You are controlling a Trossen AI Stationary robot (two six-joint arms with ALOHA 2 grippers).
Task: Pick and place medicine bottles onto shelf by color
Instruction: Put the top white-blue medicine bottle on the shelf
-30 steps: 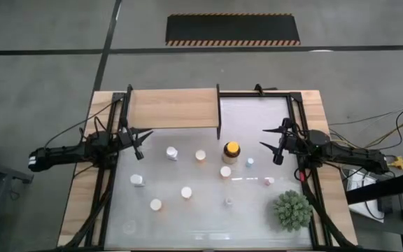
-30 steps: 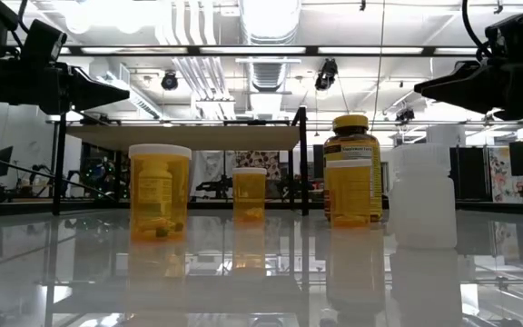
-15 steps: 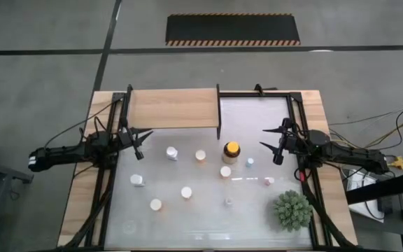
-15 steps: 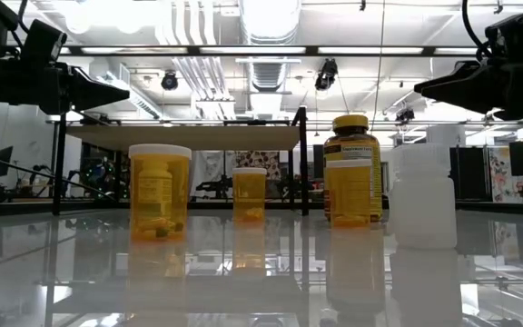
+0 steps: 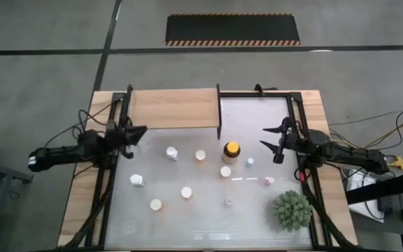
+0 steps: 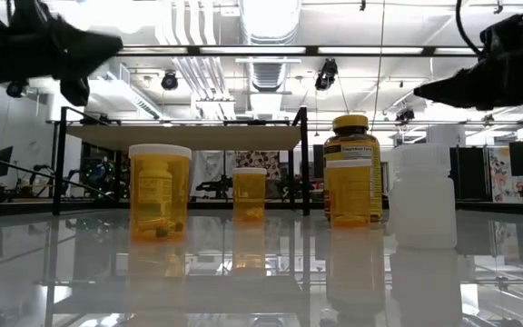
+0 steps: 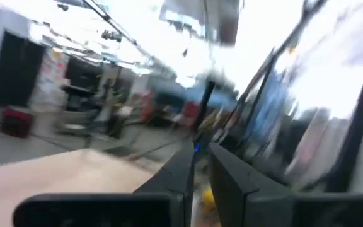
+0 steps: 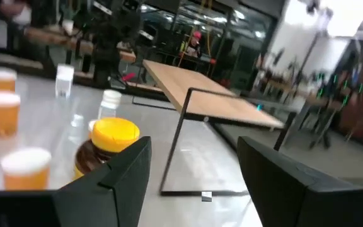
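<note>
Several small bottles stand upright on their bases on the white tabletop (image 5: pixel 187 224): orange ones with white caps (image 5: pixel 200 155) (image 6: pixel 160 191) and white ones (image 5: pixel 171 152) (image 6: pixel 424 195). Among them is a larger amber jar with a yellow cap (image 5: pixel 231 150) (image 8: pixel 109 148). The light-wood shelf (image 5: pixel 173 108) on its black frame stands at the table's far left. My left gripper (image 5: pixel 140 131) (image 7: pixel 200 154) hangs shut in the air near the shelf's near left corner. My right gripper (image 5: pixel 275 143) (image 8: pixel 194 148) hovers open to the right of the amber jar, pointing at it.
A spiky green plant (image 5: pixel 291 210) sits at the table's near right corner. Black frame rails (image 5: pixel 306 154) run along both sides of the table. Bare tabletop lies between the shelf and the bottles and along the near edge.
My left gripper has risen and shifted a little toward the table's far edge, by the shelf; its wrist view is blurred by the motion. The bottles have not moved.
</note>
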